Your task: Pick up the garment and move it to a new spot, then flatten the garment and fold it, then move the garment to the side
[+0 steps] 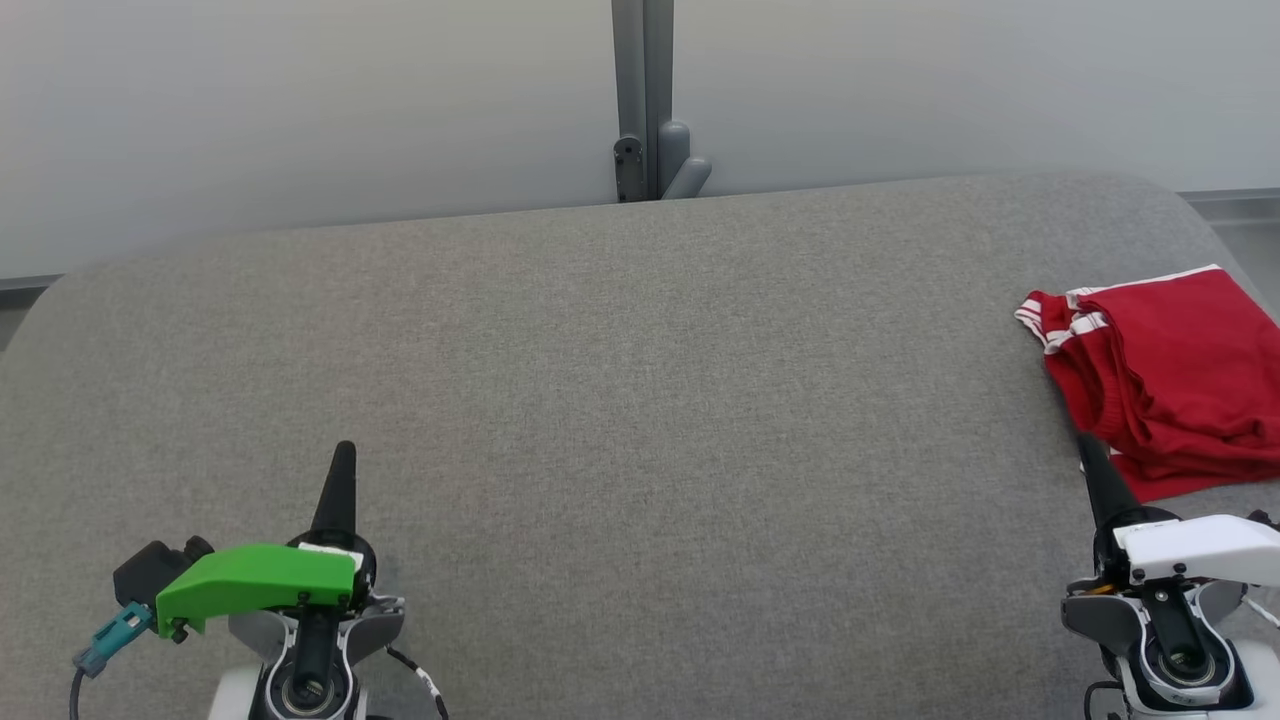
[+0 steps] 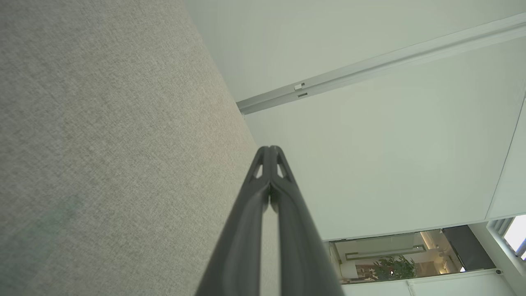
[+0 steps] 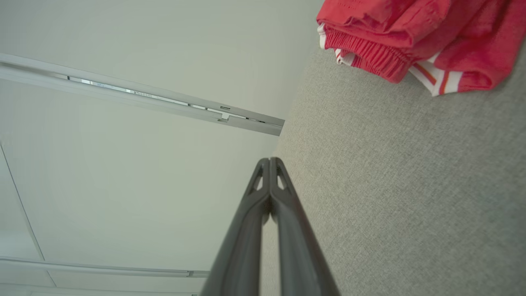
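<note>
The garment (image 1: 1170,375) is red with white stripes, folded in a stack at the right edge of the grey table (image 1: 640,400). In the right wrist view the garment (image 3: 419,37) lies at the top right, its ribbed waistband showing. My right gripper (image 1: 1092,448) is shut and empty, its tip just in front of the garment's near edge. Its fingers (image 3: 270,160) press together above the fabric surface. My left gripper (image 1: 344,450) is shut and empty at the lower left, far from the garment; the left wrist view shows its closed tips (image 2: 270,149).
A grey post (image 1: 645,100) with a bracket stands behind the table against a pale wall. The table's far edge is rounded at both corners. A green cover (image 1: 250,585) sits on my left wrist.
</note>
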Controlling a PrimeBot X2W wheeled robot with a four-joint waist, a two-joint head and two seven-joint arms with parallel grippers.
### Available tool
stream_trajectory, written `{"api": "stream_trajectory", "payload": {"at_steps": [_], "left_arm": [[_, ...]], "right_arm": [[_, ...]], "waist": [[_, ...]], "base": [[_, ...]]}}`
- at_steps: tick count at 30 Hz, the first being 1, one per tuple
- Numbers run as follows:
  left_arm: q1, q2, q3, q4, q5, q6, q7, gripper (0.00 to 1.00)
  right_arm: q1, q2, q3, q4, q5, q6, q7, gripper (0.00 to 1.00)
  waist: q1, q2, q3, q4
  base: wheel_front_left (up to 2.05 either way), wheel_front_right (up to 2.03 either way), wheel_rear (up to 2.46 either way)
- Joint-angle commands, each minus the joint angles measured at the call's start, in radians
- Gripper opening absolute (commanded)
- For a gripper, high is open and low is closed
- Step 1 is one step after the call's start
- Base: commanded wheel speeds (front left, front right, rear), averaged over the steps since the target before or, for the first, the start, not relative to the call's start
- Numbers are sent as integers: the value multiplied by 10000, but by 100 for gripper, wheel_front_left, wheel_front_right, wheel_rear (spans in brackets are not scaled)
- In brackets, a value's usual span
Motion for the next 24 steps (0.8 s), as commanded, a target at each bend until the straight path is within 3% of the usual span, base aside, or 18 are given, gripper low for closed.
{"api": "stream_trajectory", "payload": {"at_steps": [1, 24], "left_arm": [[-272, 7, 55, -12, -211, -93, 20, 0], [-905, 5, 222, 416, -2018, -326, 408, 0]], "right_arm": [[-181, -70, -52, -6, 168, 6, 45, 0], [-647, -67, -491, 402, 2097, 4, 667, 0]], "waist": [[0, 0, 5, -2], [0, 0, 175, -54]], "base": [[0, 0, 0], [0, 0, 0]]}}
